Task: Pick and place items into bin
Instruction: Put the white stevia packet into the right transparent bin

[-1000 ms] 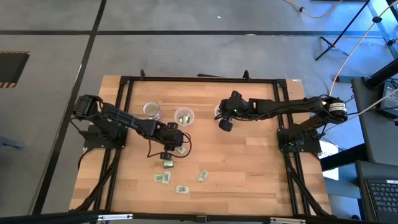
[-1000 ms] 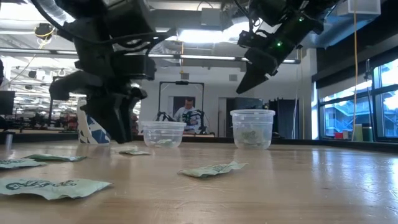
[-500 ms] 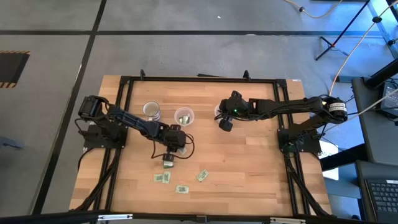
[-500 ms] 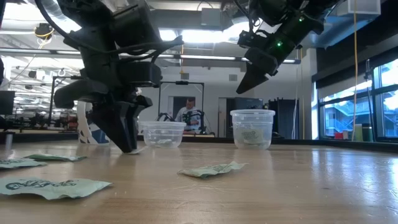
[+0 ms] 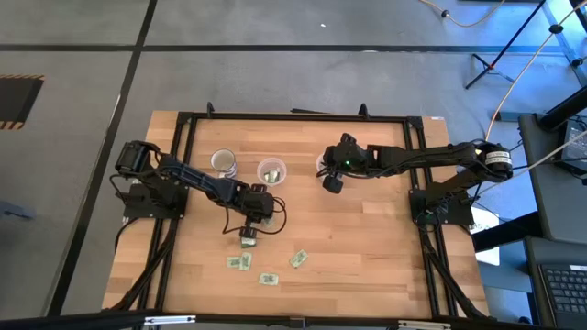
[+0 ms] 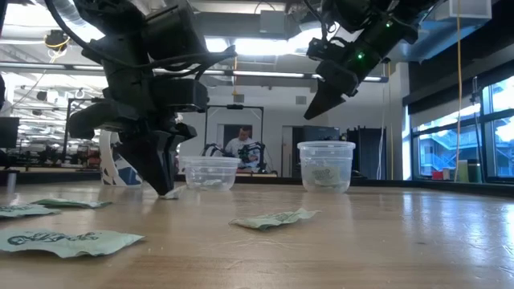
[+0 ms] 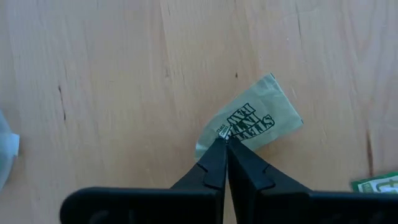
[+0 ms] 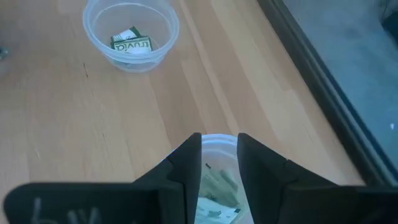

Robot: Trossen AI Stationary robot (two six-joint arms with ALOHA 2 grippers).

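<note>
My left gripper (image 7: 225,144) is down on the table, shut on a pale-green packet (image 7: 256,120) that lies flat on the wood; the low view shows the left gripper (image 6: 165,189) at that packet (image 6: 174,193). Pale-green packets lie near the table's near edge (image 5: 239,262), (image 5: 268,279), (image 5: 298,259). My right gripper (image 8: 218,144) hangs open above a clear cup (image 8: 217,190) that holds packets, with the right gripper (image 5: 332,183) toward the far edge of the table. My left gripper pinches the pale-green packet at its near corner (image 7: 219,130) between the ends of its two fingers. The fingers (image 6: 161,172) come from above, pointing down. The rest of the packet lies flat on the table.
Two clear cups and a mug stand in a row toward the far edge (image 5: 223,163), (image 5: 271,170), (image 5: 322,165); the one in the right wrist view (image 8: 130,34) holds a packet. Another green packet (image 7: 380,184) lies close to my left gripper. Bare wood spreads right of the packets.
My left gripper has come down from just above the table onto the pale-green packet and now stands with its fingertips at the tabletop. The right arm has kept still.
</note>
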